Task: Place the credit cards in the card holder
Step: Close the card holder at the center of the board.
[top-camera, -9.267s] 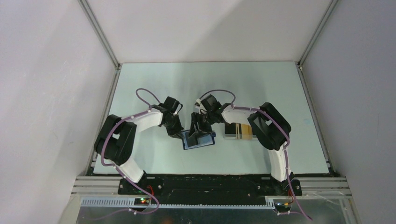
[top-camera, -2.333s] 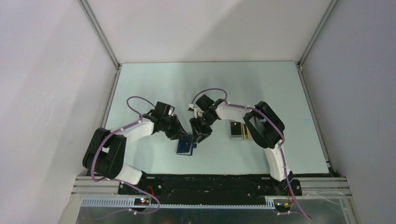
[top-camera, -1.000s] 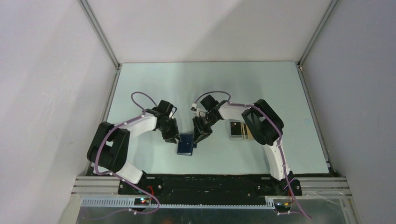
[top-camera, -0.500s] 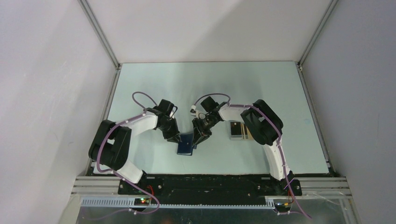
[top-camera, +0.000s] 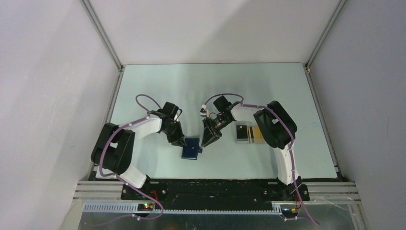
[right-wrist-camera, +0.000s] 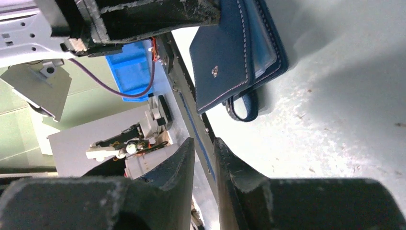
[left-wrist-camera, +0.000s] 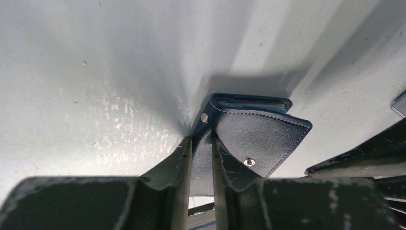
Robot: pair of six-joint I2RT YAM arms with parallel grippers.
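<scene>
Right end effector (top-camera: 208, 142) has backed off the card holder (top-camera: 191, 149), slightly open, seemingly empty. Left end effector (left-wrist-camera: 201, 143) pinches its edge.

From above, the credit cards (top-camera: 255, 136), right of the card holder (top-camera: 192, 148), are partly covered by the right arm (top-camera: 275, 125), so their number cannot be told. In the left wrist view, the left gripper (left-wrist-camera: 201, 146) hides the holder's near edge. In the right wrist view, the picture's top edge cuts the holder off, and what its pockets hold is unclear.
</scene>
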